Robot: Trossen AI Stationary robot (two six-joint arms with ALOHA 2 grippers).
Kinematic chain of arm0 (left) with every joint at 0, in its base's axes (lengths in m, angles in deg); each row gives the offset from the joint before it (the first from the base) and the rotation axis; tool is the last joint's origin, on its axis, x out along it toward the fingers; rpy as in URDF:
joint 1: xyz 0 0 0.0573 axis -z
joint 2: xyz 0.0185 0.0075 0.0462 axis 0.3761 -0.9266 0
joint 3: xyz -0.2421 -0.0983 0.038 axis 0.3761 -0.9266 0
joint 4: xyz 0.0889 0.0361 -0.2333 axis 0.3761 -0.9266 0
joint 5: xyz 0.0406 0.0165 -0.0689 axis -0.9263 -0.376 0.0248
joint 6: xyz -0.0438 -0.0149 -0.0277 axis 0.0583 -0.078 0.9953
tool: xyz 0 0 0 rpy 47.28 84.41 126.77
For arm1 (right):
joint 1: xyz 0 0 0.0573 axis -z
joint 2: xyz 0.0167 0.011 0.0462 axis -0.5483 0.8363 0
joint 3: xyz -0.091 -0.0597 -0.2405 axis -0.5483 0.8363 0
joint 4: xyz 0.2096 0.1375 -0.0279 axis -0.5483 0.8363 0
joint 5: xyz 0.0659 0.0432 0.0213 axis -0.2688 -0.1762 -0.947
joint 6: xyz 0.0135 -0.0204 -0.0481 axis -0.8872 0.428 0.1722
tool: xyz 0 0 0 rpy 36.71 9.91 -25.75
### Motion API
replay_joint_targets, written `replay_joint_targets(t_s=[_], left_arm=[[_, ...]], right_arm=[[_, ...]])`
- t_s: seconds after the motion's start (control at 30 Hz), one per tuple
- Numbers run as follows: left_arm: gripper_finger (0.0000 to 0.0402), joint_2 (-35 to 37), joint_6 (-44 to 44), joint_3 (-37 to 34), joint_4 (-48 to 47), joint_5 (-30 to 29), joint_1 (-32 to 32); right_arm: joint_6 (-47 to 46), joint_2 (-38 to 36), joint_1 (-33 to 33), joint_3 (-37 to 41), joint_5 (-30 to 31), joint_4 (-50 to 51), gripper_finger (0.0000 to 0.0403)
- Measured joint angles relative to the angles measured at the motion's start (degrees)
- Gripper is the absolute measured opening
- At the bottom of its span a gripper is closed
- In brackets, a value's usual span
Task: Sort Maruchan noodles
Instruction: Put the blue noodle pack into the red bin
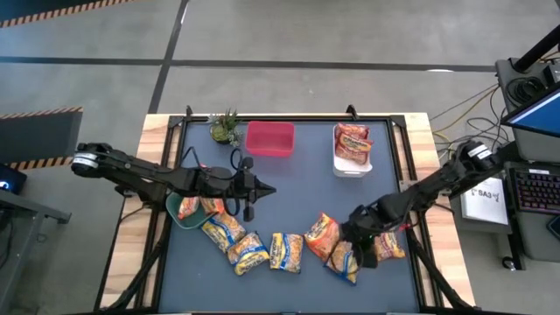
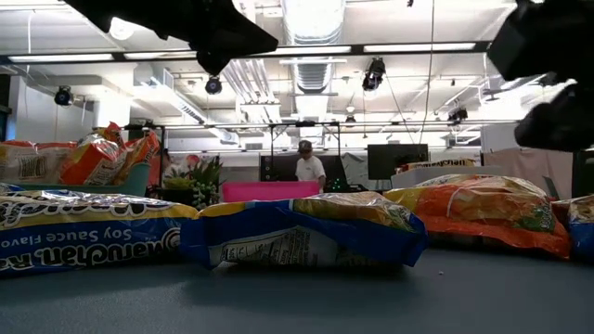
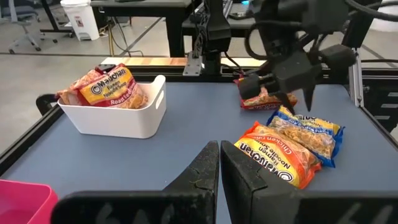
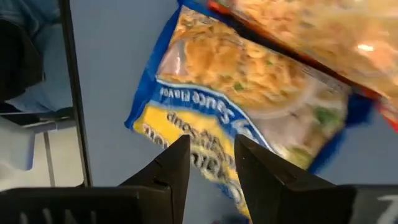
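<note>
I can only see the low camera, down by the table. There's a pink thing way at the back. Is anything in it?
Observer: From above, the pink bin looks empty.
Operator: Are any noodles sorted yet?
Observer: Yes, a few red-and-orange Maruchan packets sit in a white bin at the back right.
Operator: What are the arms doing?
Observer: The right gripper has its jaws closed on a yellow-and-blue Soy Sauce packet. The left gripper waits over mid-table, jaws shut.
</note>
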Motion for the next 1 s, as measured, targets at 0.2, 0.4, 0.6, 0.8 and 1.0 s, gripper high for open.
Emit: replay_joint_targets(t_s=[0.2, 0.4, 0.6, 0.8, 1.0], left_arm=[[0.0, 0.0, 0.2, 0.0, 0.03, 0.0, 0.0], [0.0, 0.0, 0.52, 0.0, -0.07, 0.02, 0.04], [0.0, -1.03, 0.81, 0.0, 0.2, 0.0, 0.04], [0.0, -3.49, 2.84, 0.04, 2.44, 0.0, 0.04], [0.0, -8.8, 4.07, 1.54, 2.96, 0.03, 0.04]], right_arm=[[0.85, 5.81, -0.66, -0.24, 3.08, 0.03, 0.0113], [3.93, 5.65, 1.58, -0.24, 7.97, -0.12, 0.0112], [11.88, 1.96, 6.83, -0.33, 31.89, 1.38, 0.0113], [15.94, -5.73, 9.83, -3.91, 34.32, 1.63, 0.0113], [3.01, -14.36, 9.72, -2.79, 32.37, 7.85, 0.0113]])
